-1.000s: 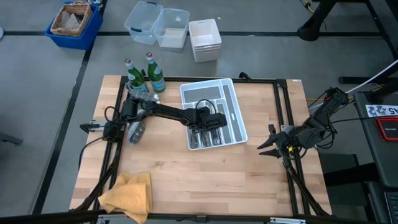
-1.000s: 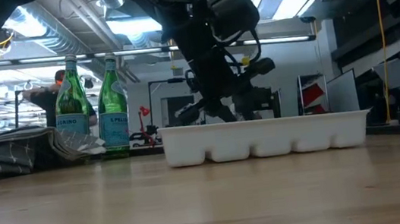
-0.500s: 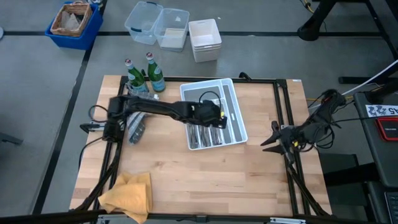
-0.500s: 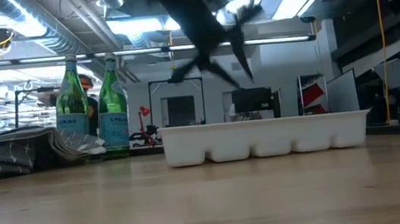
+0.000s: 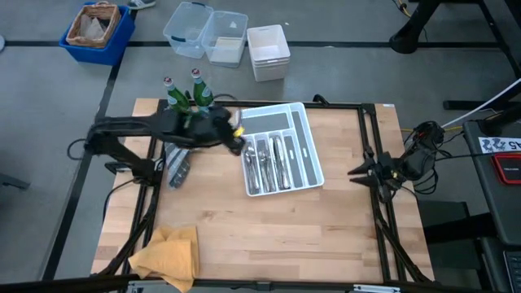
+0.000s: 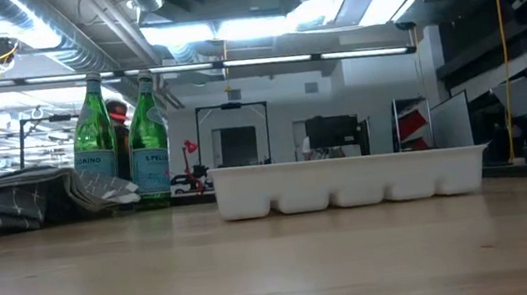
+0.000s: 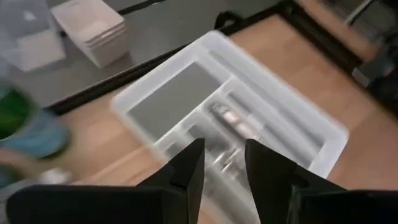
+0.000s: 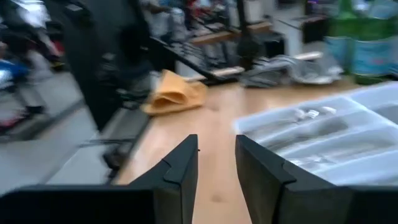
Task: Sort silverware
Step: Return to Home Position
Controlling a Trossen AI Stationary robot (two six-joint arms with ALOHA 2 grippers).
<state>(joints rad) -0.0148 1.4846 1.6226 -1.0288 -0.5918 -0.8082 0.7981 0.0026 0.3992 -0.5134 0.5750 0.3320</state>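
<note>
My left gripper hovers just left of the tray, fingers slightly apart and holding nothing. The silverware lies in the tray's compartments. My right gripper, seemingly parted too, waits at the right edge of the table.

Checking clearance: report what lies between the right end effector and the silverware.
High view: from right end effector, bare table, then tray's two right-hand compartments, then silverware.

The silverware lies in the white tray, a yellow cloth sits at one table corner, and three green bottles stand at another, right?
Not quite: two green bottles stand there, not three, as the low view shows. The silverware does lie in the white tray, and the yellow cloth sits at one table corner.
</note>
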